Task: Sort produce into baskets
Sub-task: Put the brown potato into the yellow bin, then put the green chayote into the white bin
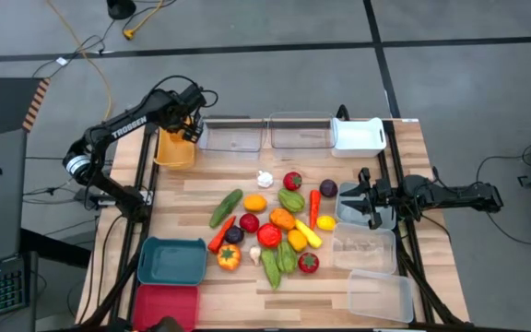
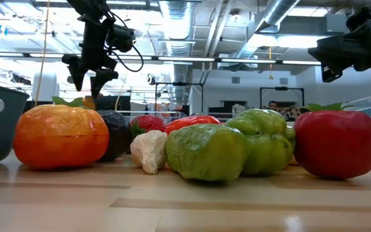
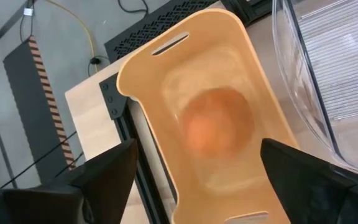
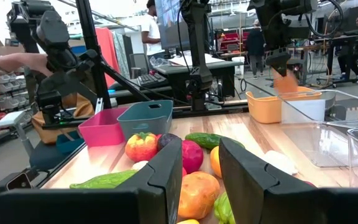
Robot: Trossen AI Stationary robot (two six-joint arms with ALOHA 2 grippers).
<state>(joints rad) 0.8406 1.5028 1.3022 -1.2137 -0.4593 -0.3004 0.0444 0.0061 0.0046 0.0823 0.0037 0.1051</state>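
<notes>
- The left gripper (image 1: 190, 126) hangs with its fingers spread and empty over the orange-yellow bin (image 1: 174, 150) at the table's far left corner; the left wrist view looks straight down between the two dark fingers (image 3: 107, 171) into that bin.
- One orange fruit (image 3: 215, 127) lies blurred inside the bin, apparently loose in it or dropping; this looks like the only piece sorted so far.
- The right gripper (image 1: 365, 197) waits at the table's right edge, over the grey-blue bin, its fingers parted and holding nothing.
- Nearly all the produce (image 1: 275, 229) is piled in the middle of the table: a cucumber (image 1: 226, 207), a carrot (image 1: 314, 207), a tomato (image 1: 308, 263), a white garlic bulb (image 1: 265, 179) and more, touching or just beside one another.
- The clear bins (image 1: 299, 132) along the far edge, the white bin (image 1: 358, 135), the teal bin (image 1: 171, 261) and the red bin (image 1: 166, 305) appear to hold no produce; something faint shows in one clear bin (image 1: 364, 252) on the right, too dim to name.
- Judged from this, the sorting has barely begun, with almost the whole pile left to move.
</notes>
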